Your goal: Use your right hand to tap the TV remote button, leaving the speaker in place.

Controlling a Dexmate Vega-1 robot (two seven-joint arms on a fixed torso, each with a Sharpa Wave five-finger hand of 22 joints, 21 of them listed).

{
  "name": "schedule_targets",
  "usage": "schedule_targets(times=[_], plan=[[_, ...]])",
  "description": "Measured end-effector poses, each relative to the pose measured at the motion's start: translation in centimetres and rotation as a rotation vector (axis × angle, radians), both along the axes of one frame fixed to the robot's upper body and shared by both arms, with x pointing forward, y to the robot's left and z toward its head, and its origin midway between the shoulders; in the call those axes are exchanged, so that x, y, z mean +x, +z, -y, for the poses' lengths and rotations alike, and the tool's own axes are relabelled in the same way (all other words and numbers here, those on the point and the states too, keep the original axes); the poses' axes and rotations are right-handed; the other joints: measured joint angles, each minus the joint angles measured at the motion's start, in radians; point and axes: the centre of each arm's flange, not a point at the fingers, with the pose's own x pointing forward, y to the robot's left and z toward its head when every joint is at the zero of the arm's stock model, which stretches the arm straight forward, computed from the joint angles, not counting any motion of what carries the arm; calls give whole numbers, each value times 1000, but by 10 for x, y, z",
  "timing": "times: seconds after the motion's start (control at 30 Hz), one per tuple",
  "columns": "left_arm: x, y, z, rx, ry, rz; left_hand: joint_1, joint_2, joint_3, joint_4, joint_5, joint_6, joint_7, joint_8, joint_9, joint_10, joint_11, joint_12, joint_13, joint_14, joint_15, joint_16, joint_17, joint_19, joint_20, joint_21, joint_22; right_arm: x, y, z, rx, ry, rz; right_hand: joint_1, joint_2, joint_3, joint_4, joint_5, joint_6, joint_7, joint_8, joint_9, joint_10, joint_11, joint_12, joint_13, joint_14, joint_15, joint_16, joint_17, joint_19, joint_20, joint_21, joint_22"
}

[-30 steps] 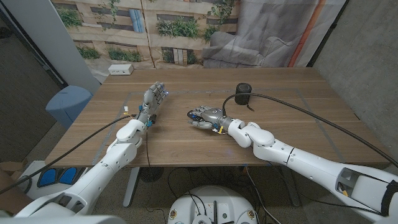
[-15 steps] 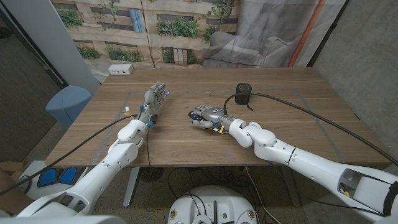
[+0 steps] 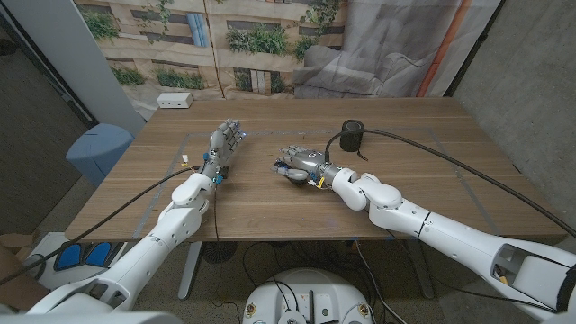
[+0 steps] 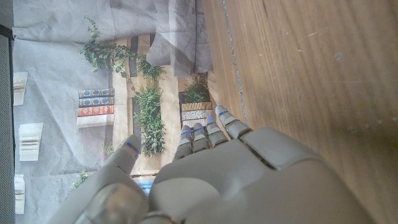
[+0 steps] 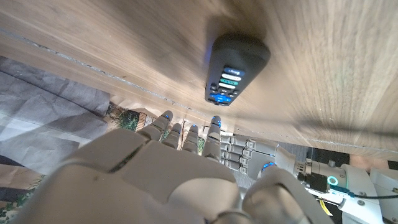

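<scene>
Arms enter from the near corners and reach toward mid-desk. Your right hand (image 3: 300, 165) hovers low over the centre of the desk (image 3: 270, 211), fingers spread and holding nothing, palm turned down. The TV remote (image 5: 233, 71) lies on the wood directly beyond and beneath those fingertips, as the right wrist view shows, its lit buttons facing up; in the head view the hand covers most of it. That placement suits a downward tap; whether a fingertip is in contact, you cannot tell from these frames.

Your left hand (image 3: 225, 142) stands on its edge, fingers together and straight, gripping nothing, well apart from the right hand. It appears parked clear of the work.

Farther back, the speaker (image 3: 351, 136), a dark cylinder, stands upright just beyond the right wrist, with the black cable (image 3: 450, 166) curving close past it. Risk, in my judgement: a backward or sideways sweep of the forearm could nudge it. Room lies open toward the left hand and the near edge; retreat that way.

A white box (image 3: 175, 100) sits at the far left corner.
</scene>
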Motion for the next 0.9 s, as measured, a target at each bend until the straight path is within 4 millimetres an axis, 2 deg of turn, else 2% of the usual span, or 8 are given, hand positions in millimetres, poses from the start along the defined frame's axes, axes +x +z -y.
schedule_targets(times=[0.23, 0.33, 0.43, 0.6, 0.9], plan=[[0, 0, 1, -3, 0, 2, 0, 0, 0, 0, 0, 0, 0, 0, 0, 0, 0, 0, 0, 0, 0, 0, 0, 0, 0, 0, 0, -5, 10, 1, 25, 16, 17, 0, 0, 0, 0, 0, 0, 0, 0, 0, 0, 0, 0, 0, 4, -4, 0, 0, 0, 0, 8, -1], [0, 0, 1, -3, 0, 2, 0, 0, 0, 0, 0, 0, 0, 0, 0, 0, 0, 0, 0, 0, 0, 0, 0, 0, 0, 0, 0, -8, 16, 2, 38, 23, 23, 0, 0, 0, 0, 0, 0, 0, 0, 0, 4, 4, 2, 0, 4, -4, 0, 0, 7, 7, 8, -1], [0, 0, 2, -1, -1, 3, 0, 0, 0, 0, 0, 0, 0, 0, 0, 0, 0, 0, 0, 0, 0, 0, 0, 0, 0, 0, 0, -10, 21, 3, 56, 32, 25, 0, 0, -4, -4, 0, -4, -3, -8, 0, 9, 2, 4, 0, 7, -7, 6, 0, 11, 3, 8, -1], [0, 1, 4, 5, -1, 5, 0, 0, 0, 0, 0, 0, 0, 0, 0, 0, 0, 0, 0, 0, 0, 0, 0, 0, 0, 0, 0, -15, 30, 6, 81, 46, 32, 0, 0, -4, -4, 0, -11, -3, -8, 0, 9, 2, 4, 0, 11, -11, 8, 0, 25, 4, 8, -1], [-2, 7, 6, 29, 1, 14, 0, 0, 0, 0, 0, 0, 0, 0, 0, 2, -2, 0, 0, 0, 0, 0, 0, 0, 0, 0, 0, -25, 49, 18, 121, 56, 56, 0, 0, -4, -4, 0, -21, -2, -14, 0, 15, 8, 4, 0, 22, -14, 8, 0, 36, 0, 15, -1]])
